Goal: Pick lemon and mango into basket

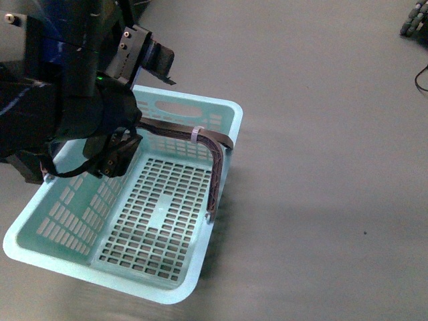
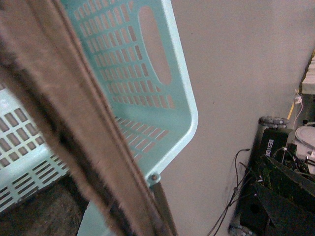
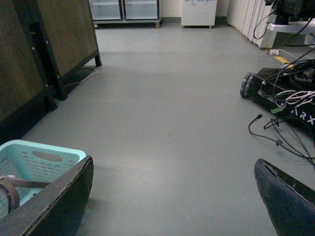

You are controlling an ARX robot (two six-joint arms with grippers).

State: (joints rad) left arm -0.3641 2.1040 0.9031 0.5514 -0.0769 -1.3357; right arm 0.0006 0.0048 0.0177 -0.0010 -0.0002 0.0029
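The light blue basket (image 1: pixel 223 111) hangs tilted over the grey floor, and its slotted inside is empty. My left gripper (image 1: pixel 122 151) is open, with the basket's brown handle (image 1: pixel 218 144) lying across it, next to a white clip. In the left wrist view the handle (image 2: pixel 64 108) crosses close in front of the basket wall (image 2: pixel 128 73). My right gripper (image 3: pixel 172 206) is open, its dark fingers (image 3: pixel 59 206) wide apart with only floor between them. It is beside the basket (image 3: pixel 39 157), clear of it. The lemon and the mango are out of view.
A wheeled robot base with loose cables (image 3: pixel 285 93) stands on the floor to one side. Dark wooden cabinets (image 3: pixel 59 39) stand on the other side, and white cabinets (image 3: pixel 199 12) line the far wall. A dark object (image 1: pixel 414 20) shows at the front view's upper right.
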